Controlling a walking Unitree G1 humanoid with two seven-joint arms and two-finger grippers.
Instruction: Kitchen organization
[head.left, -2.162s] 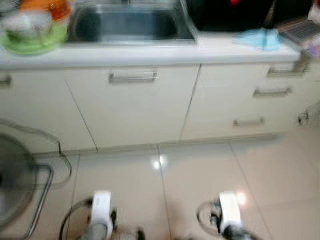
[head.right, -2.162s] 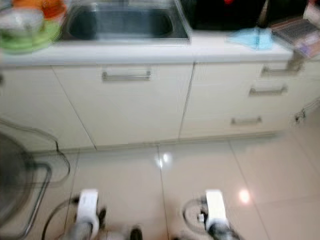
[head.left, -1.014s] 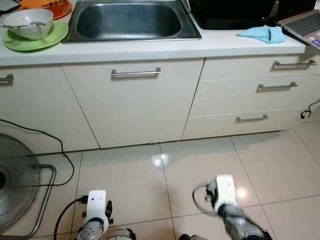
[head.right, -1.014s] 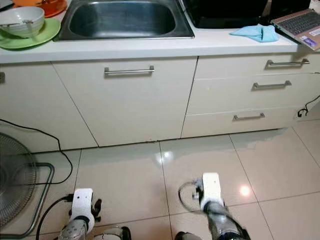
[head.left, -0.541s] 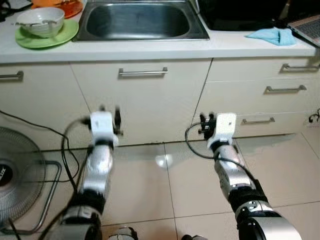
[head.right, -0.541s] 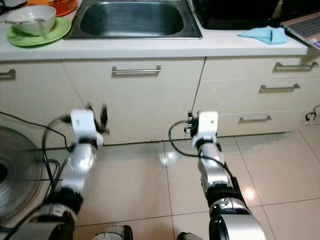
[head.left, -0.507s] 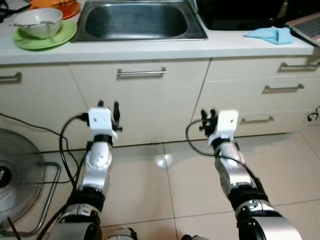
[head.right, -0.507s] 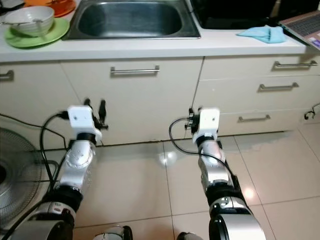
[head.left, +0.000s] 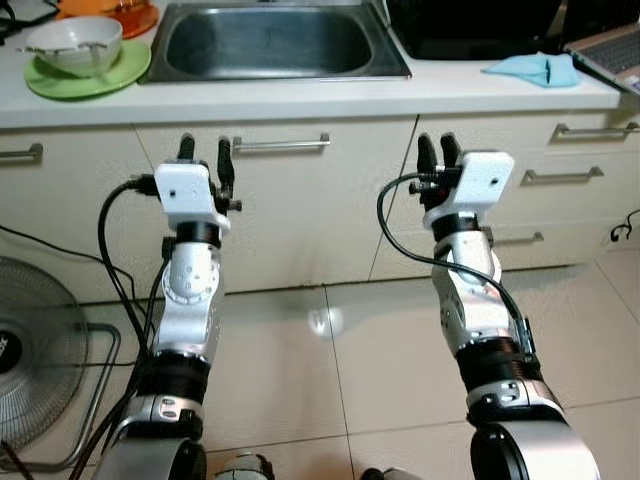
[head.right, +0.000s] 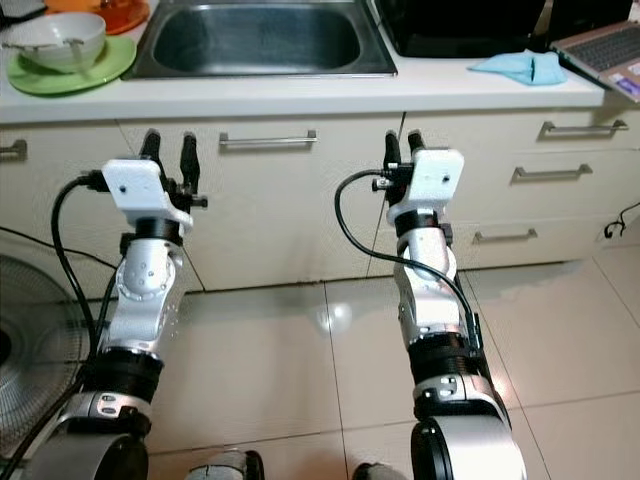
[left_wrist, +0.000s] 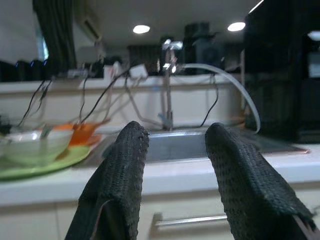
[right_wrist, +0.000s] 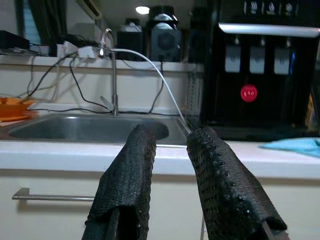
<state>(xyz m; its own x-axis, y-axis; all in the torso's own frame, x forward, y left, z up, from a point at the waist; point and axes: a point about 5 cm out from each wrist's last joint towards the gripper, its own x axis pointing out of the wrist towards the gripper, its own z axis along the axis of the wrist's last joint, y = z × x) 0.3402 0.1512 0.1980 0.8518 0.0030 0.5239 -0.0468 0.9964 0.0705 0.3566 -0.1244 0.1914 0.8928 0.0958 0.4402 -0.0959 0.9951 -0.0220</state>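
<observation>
I hold both arms raised in front of the cream cabinet fronts (head.left: 300, 215), left gripper (head.left: 201, 152) and right gripper (head.left: 435, 153) each with fingers spread and empty, I judge to ready a reach. The white bowl (head.left: 75, 42) on the green plate (head.left: 130, 70) sits beside the steel sink (head.left: 275, 40), the blue cloth (head.left: 530, 68) well apart. The white countertop edge (head.left: 320, 105) juts toward me; the tiled floor (head.left: 330, 360) leaves me room.

Head cameras look down; wrist cameras look level across the counter.

Both eye views face forward and down at the sink (head.left: 275, 40) in the upper centre and both raised arms. Each wrist view sits close behind its own fingers (left_wrist: 125, 170), at counter (right_wrist: 60, 150) height, sharing that sink and its tap (right_wrist: 111, 65).
</observation>
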